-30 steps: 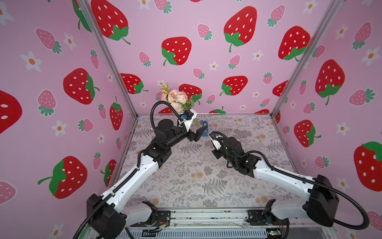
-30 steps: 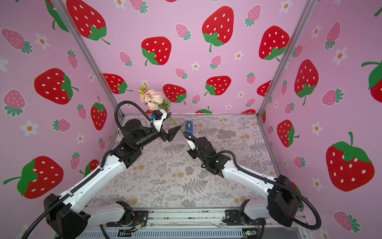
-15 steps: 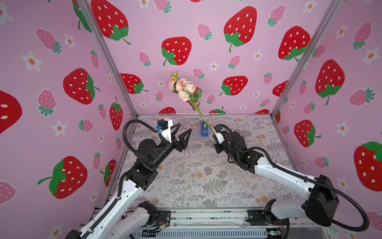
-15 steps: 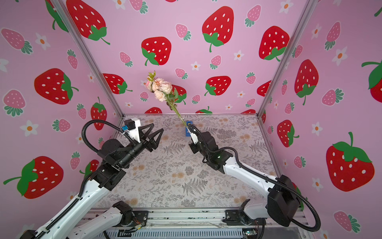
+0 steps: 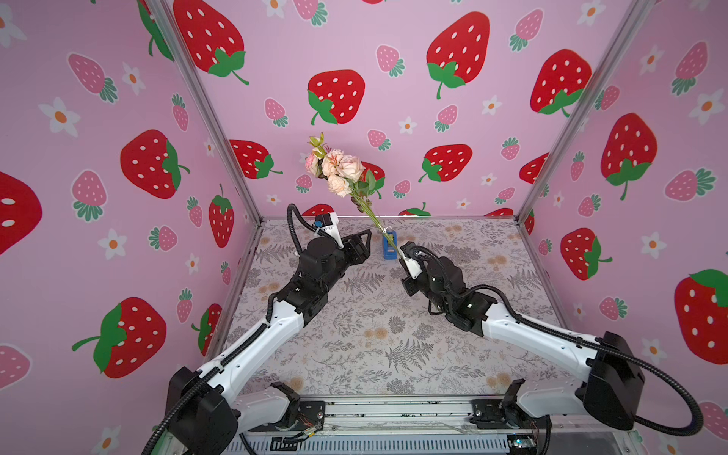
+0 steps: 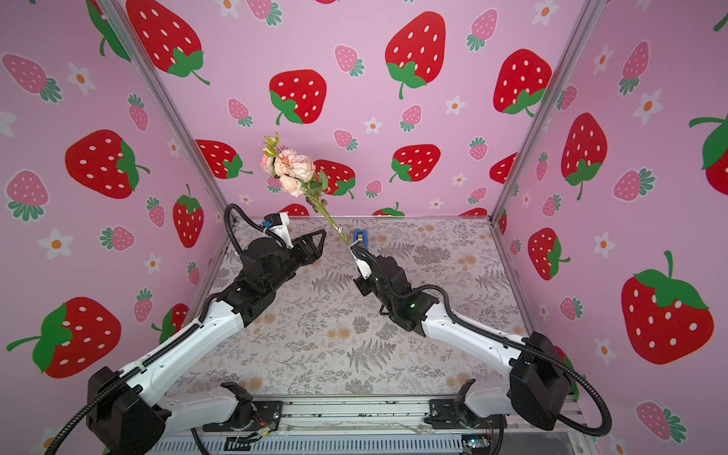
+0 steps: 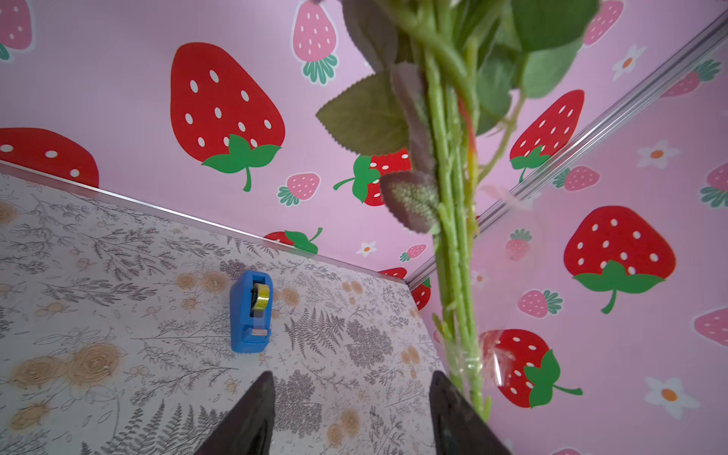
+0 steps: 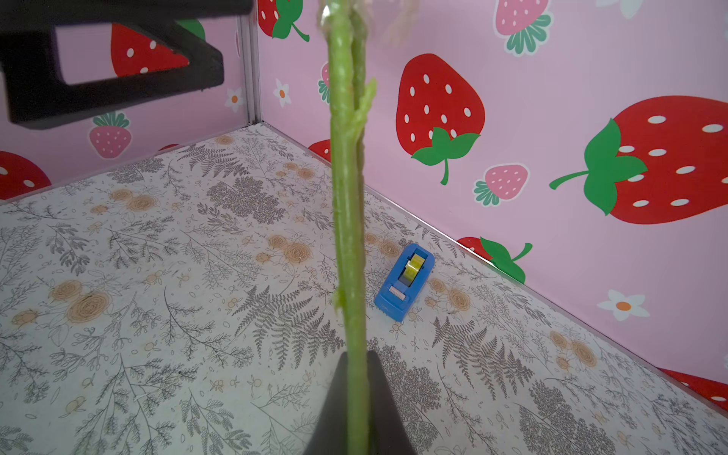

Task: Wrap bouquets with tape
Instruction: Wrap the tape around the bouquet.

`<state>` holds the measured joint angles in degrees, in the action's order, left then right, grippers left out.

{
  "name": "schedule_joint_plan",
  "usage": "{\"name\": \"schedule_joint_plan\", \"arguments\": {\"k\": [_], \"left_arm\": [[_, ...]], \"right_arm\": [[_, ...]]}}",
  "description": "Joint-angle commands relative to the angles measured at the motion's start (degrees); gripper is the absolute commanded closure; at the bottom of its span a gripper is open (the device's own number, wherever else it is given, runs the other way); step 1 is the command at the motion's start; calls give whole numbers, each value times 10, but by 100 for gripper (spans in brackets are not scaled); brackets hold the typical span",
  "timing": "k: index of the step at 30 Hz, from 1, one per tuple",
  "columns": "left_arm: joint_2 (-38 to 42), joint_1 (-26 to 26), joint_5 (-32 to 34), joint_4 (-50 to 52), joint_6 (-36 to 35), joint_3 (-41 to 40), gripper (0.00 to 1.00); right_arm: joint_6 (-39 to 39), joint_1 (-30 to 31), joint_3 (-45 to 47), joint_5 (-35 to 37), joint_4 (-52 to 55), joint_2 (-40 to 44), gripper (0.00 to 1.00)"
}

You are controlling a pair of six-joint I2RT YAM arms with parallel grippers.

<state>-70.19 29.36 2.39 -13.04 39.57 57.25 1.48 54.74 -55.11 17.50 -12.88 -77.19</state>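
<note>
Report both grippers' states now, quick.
Left gripper: open, holding nothing.
Right gripper: shut on the bouquet stems.

Surface [image 5: 394,335]: tape dispenser [image 5: 389,246] stands on it, near the middle of the back wall [image 5: 275,59].
Bouquet [image 5: 346,177]: raised off the surface, stem ends in the right pincer [image 8: 356,378], blooms above, leaning left.
Left pincer [image 7: 352,380]: left of the stems, just beside them; dispenser behind it.
</note>
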Motion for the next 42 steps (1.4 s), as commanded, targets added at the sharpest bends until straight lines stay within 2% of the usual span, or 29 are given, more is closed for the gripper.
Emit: {"name": "schedule_joint_plan", "arguments": {"k": [1, 6, 10, 14, 19, 29, 37, 38, 42], "left_arm": [[-9, 8, 2, -54, 51, 23, 37], [-29, 21, 12, -73, 47, 31, 37], [-44, 29, -4, -100, 52, 37, 37], [-45, 39, 24, -106, 43, 39, 37], [-55, 40, 43, -96, 52, 46, 42], [-77, 40, 83, -67, 67, 63, 63], [-92, 40, 78, -55, 87, 69, 90], [-91, 40, 81, -55, 90, 70, 97], [-89, 37, 66, -70, 87, 70, 100]], "right_arm": [[3, 4, 1, 28, -46, -1, 100], [7, 7, -1, 31, -54, -9, 100], [13, 12, -6, 48, -55, -19, 100], [11, 14, -8, 50, -57, -22, 100], [20, 24, -6, 59, -66, -24, 100], [56, 53, 1, 110, -102, -27, 100], [70, 60, -3, 161, -110, -49, 100], [69, 61, -3, 165, -111, -49, 100], [53, 61, 2, 161, -114, -46, 100]]}}
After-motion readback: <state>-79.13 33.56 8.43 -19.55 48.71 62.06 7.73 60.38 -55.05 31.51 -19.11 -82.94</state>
